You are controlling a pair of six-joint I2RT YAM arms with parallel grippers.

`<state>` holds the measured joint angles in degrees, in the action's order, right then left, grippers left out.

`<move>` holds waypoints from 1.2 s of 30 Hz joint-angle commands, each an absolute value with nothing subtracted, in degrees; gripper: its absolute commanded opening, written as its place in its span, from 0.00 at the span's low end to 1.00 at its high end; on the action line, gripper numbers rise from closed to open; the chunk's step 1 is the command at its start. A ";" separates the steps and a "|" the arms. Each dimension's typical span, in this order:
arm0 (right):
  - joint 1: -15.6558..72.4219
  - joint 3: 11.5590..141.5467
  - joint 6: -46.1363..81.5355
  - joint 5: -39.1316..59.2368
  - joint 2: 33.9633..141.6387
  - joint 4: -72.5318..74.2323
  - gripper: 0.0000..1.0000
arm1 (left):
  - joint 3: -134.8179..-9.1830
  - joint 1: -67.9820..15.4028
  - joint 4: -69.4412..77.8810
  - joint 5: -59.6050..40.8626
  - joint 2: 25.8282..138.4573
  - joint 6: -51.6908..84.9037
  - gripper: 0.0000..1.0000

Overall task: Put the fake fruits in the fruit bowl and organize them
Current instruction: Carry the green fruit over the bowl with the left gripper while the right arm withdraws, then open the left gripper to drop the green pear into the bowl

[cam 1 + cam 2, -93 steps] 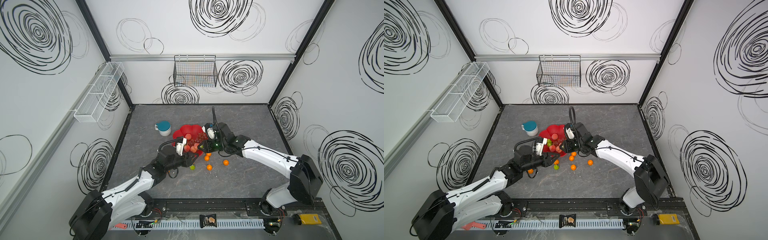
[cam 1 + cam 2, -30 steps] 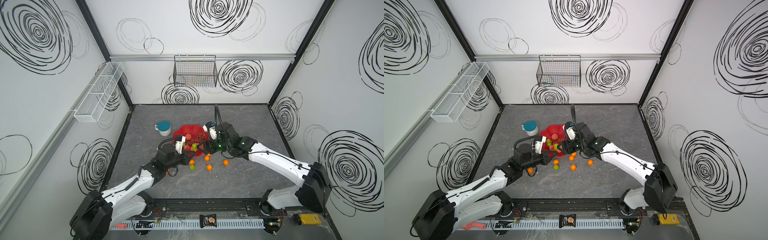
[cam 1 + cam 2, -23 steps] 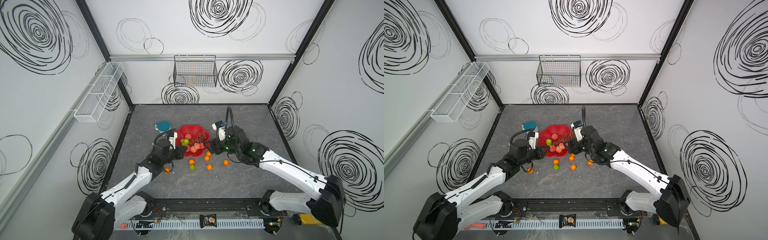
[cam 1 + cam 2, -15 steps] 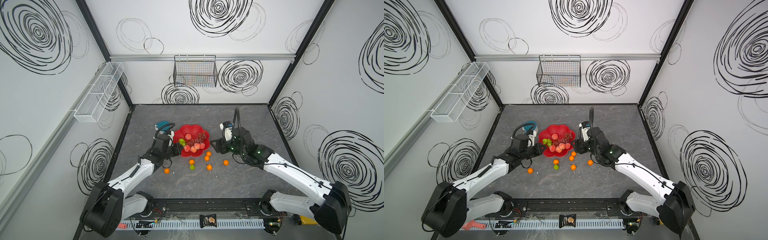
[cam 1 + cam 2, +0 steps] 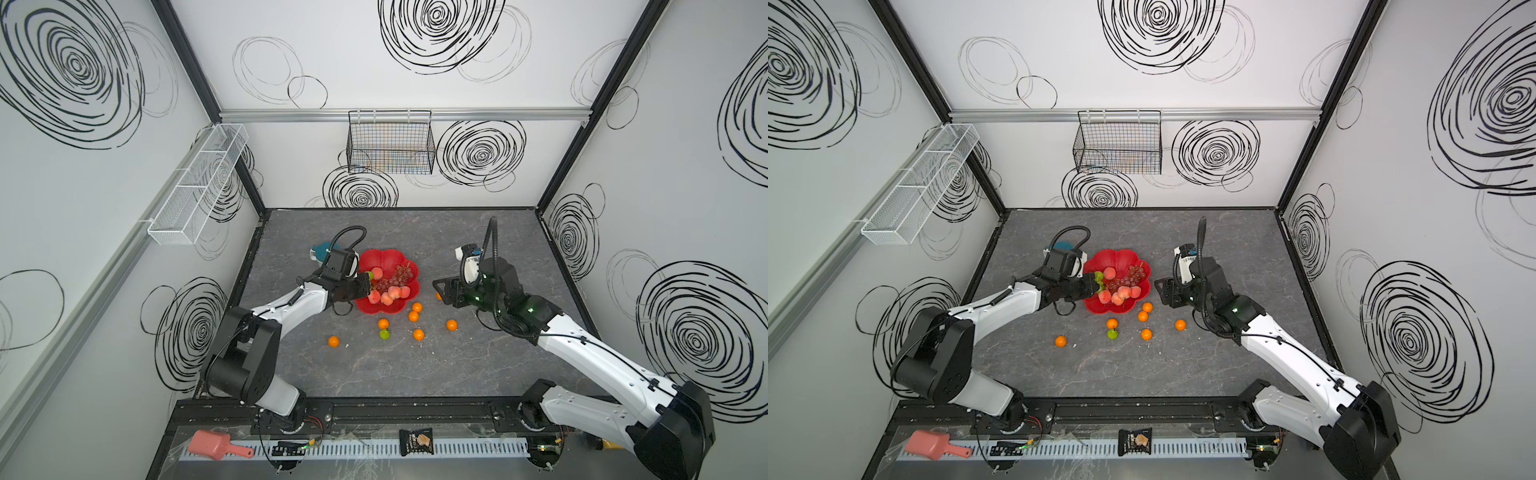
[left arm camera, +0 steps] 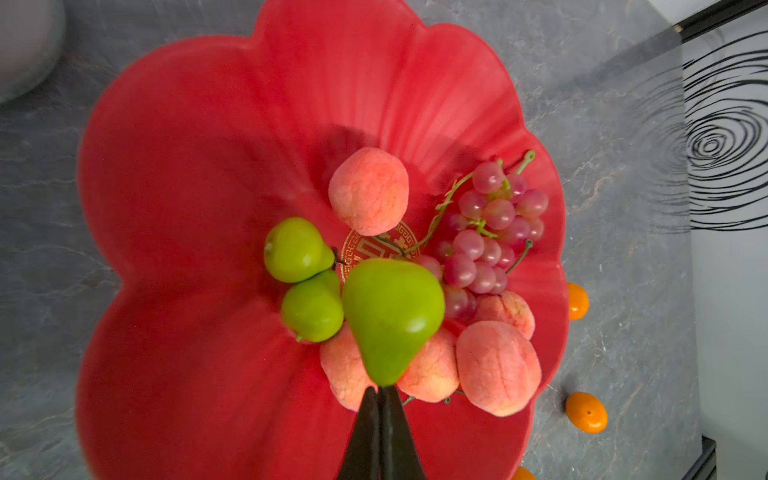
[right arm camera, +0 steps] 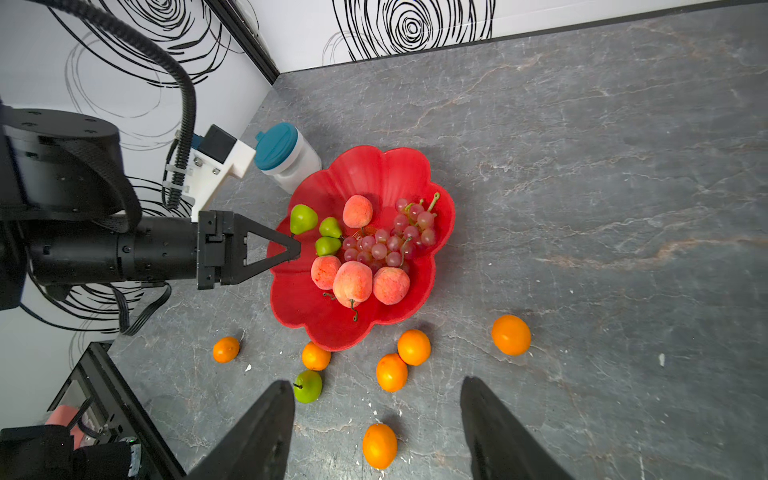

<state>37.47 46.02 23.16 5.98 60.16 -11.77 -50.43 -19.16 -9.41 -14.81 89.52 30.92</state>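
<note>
1. Done: the bowl [image 7: 374,166] holds five peaches [image 7: 353,282], the grapes [image 7: 399,237] and two pears [image 7: 330,227].
2. In hand: the left gripper [image 6: 380,392] is pinched together on a third pear [image 6: 390,316] by its stem end, hanging it over the bowl side nearest it.
3. Left: at least six oranges [image 7: 413,347] and a loose pear [image 7: 307,386] lie on the table [image 7: 582,208], just ahead of the right gripper [image 7: 376,382], whose jaws stand apart, empty.
4. Room: bare bowl floor lies beside the left gripper. A mug [image 7: 286,158] stands just beside the rim, off to its side. The walls are well apart.
</note>
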 commanded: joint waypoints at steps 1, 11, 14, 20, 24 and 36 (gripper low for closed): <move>36.87 45.00 23.64 6.77 58.66 -11.87 0.68 | -53.70 -19.04 -12.54 -13.28 91.74 28.54 0.00; 36.39 44.49 23.91 7.38 58.45 -12.48 0.68 | -55.68 -19.13 -13.42 -12.42 94.52 28.24 0.11; 36.30 44.63 23.93 7.29 58.37 -12.63 0.68 | -55.81 -19.12 -13.47 -12.23 94.75 28.28 0.15; 36.22 44.89 23.82 7.05 57.99 -13.18 0.68 | -55.95 -19.13 -14.35 -10.89 93.26 28.14 0.18; 36.68 45.51 23.10 7.47 58.07 -13.53 0.68 | -55.42 -20.32 -16.11 -7.23 88.56 28.18 0.24; 48.25 45.20 23.50 1.27 62.06 -13.74 0.68 | -43.68 -34.14 -18.58 4.36 67.94 30.27 0.38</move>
